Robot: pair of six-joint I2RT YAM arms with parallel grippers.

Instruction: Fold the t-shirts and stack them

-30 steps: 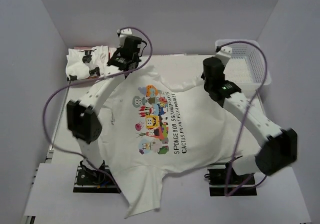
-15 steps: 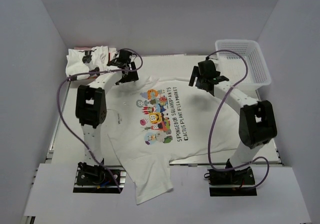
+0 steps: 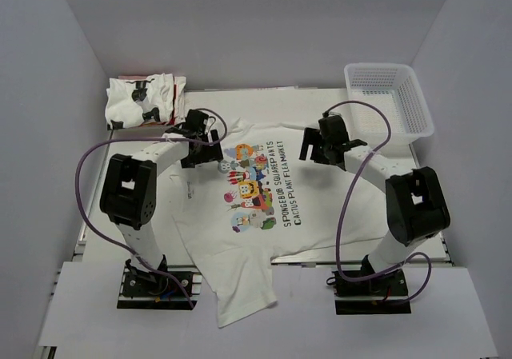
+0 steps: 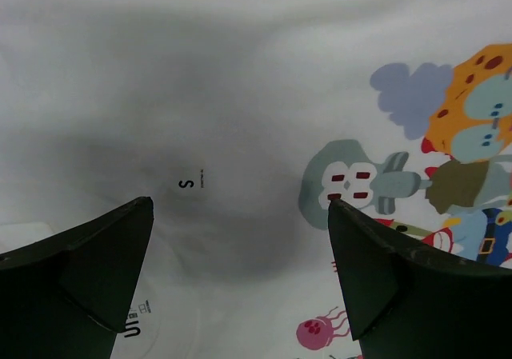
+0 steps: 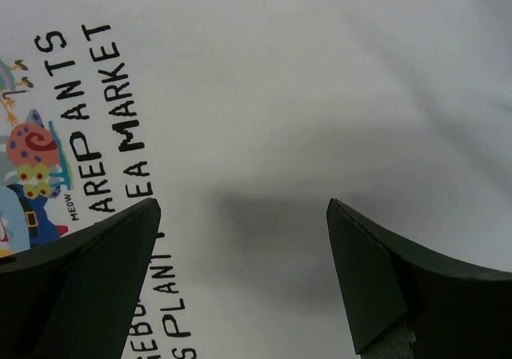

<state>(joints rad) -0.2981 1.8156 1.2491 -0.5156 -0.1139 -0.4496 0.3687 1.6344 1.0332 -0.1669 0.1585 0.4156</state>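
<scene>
Top external view: a white t-shirt (image 3: 320,207) is seen spread flat, print side up, across the middle of the desk (image 3: 272,103). One sleeve (image 3: 240,295) is draped over the near edge between the two arm bases. A colourful cartoon print (image 3: 244,187) and two lines of dark lettering (image 3: 282,185) are carried on its chest.

The left gripper (image 3: 204,143) is held over the far left part of the shirt, just beside the cartoon print. Its jaws are spread wide and nothing is pinched between them. In the left wrist view (image 4: 240,203), plain cloth with a small size mark (image 4: 186,184) is seen between the two dark fingers (image 4: 80,271), and cartoon figures lie at the right-hand one.

The right gripper (image 3: 320,145) is placed over the far right part of the shirt, just beside the lettering. Its jaws are likewise spread, with only bare white fabric seen between them in the right wrist view (image 5: 242,203). Whether either set of fingertips touches the cloth cannot be told.

A pile of t-shirts (image 3: 144,101), white with black and red prints, is kept at the far left corner of the desk, apart from the spread shirt. A white mesh basket (image 3: 352,73) is set at the far right corner.
</scene>
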